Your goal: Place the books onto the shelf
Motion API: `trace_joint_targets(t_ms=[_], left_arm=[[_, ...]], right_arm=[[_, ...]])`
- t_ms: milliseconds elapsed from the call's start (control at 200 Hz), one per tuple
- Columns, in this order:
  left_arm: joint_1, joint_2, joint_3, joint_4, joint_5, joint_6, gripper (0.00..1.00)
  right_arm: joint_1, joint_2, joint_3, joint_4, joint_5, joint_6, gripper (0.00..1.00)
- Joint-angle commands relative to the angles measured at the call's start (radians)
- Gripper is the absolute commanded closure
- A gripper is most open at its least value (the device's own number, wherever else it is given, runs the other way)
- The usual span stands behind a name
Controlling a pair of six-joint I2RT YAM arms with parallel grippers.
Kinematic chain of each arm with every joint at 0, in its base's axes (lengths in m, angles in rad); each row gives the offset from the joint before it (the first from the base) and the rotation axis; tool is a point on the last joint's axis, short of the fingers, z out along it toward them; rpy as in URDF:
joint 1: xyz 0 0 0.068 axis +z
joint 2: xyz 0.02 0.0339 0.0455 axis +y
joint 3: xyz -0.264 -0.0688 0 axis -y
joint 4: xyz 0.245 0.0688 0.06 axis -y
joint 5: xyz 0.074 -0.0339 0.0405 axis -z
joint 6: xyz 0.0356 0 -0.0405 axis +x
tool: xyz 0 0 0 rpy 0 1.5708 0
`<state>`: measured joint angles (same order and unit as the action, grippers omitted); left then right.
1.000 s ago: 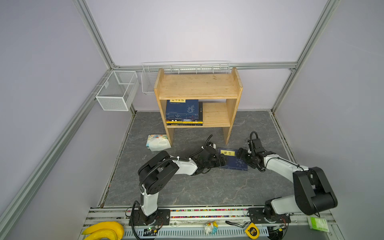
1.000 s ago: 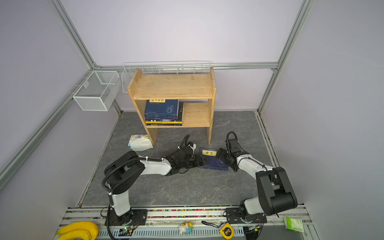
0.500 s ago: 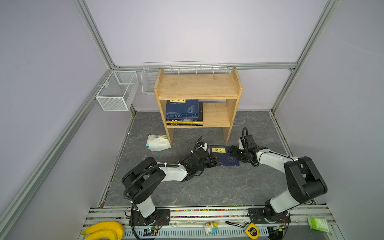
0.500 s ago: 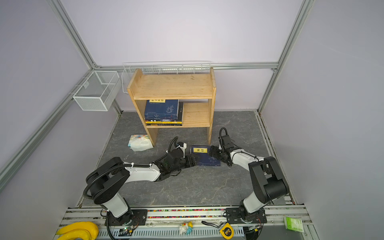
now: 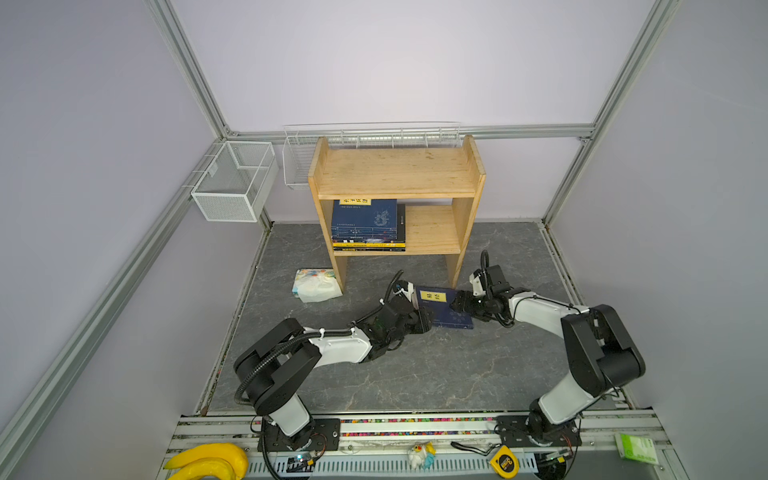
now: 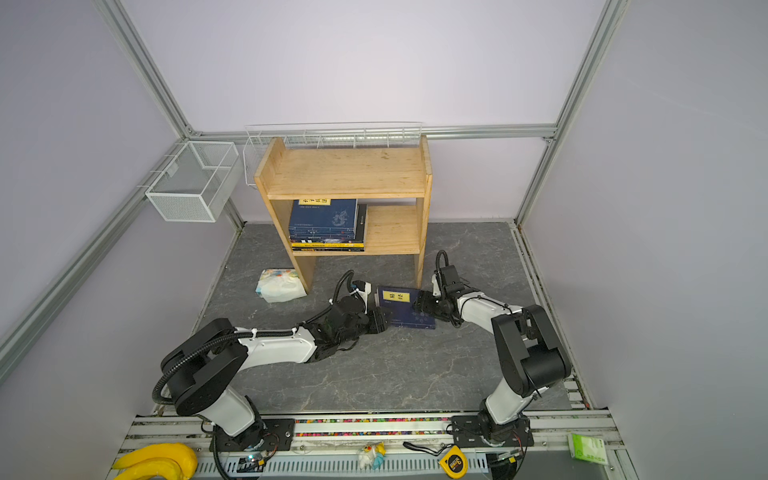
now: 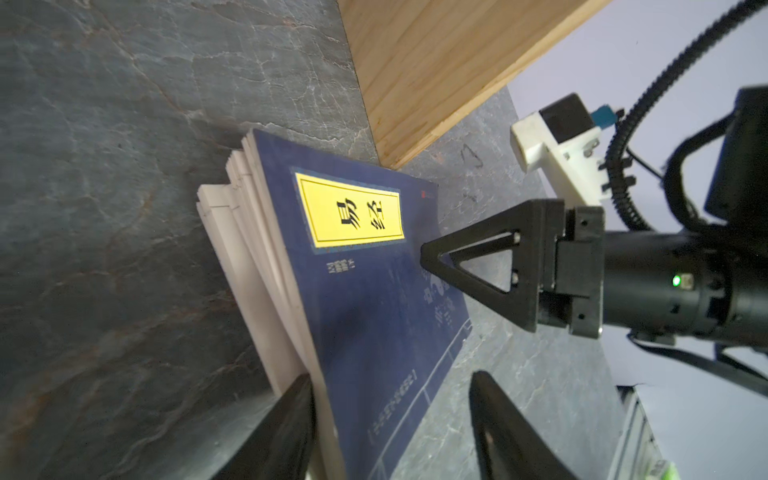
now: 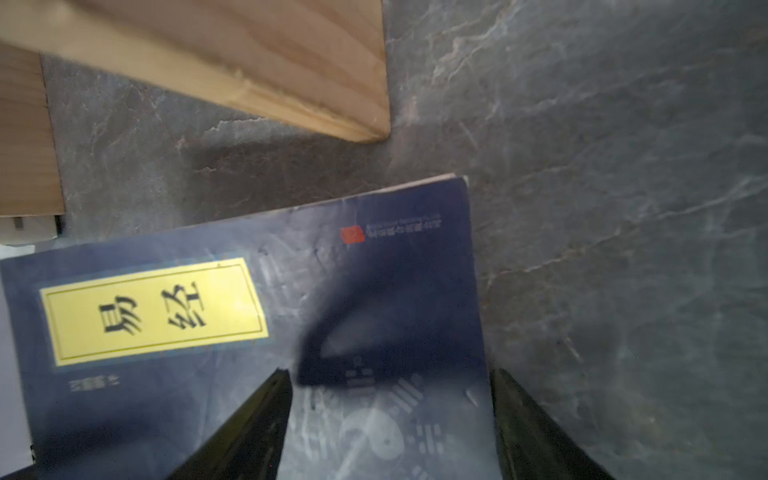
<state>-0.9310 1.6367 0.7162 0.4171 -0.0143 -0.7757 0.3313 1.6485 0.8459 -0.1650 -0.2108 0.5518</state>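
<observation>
Grey marbled tabletop (image 5: 436, 374) carries one loose navy book (image 5: 448, 314), lying cover-up just in front of the wooden shelf (image 5: 395, 178), near its right-hand upright. The cover is dark blue, with a yellow label (image 5: 433, 296) bearing two black characters beside the far edge, and pale trigram motifs and a small red stamp toward the right end. Judging by the label, the long axis runs across the table, from one arm toward the other, roughly parallel to the shelf front. At the left end the pages fan out loosely. That end lies between the parted fingers of the left gripper (image 7: 390, 374): one finger low beside the fanned page edges, the other well clear of the cover, so nothing is clamped. The right gripper (image 8: 390, 372), jaws also apart, meets the opposite short end, one finger over the cover and one past the edge above the tabletop. Both arms are at the book; the left looks better placed to close. Beyond, the stack of books (image 5: 365, 224) fills the left half of the lower board (image 5: 432, 228).
</observation>
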Motion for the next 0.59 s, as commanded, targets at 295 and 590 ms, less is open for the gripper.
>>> trace_joint_targets(t_ms=[295,590], left_arm=[[-0.012,-0.005,0.029,0.017,0.018,-0.003,0.76],[-0.009,-0.037,0.025,-0.010,0.006,-0.019,0.98]], right_arm=[[0.019,0.019,0.018,-0.068,-0.084,-0.015,0.27],[0.010,-0.028,0.021,-0.102,-0.020,-0.009,0.18]])
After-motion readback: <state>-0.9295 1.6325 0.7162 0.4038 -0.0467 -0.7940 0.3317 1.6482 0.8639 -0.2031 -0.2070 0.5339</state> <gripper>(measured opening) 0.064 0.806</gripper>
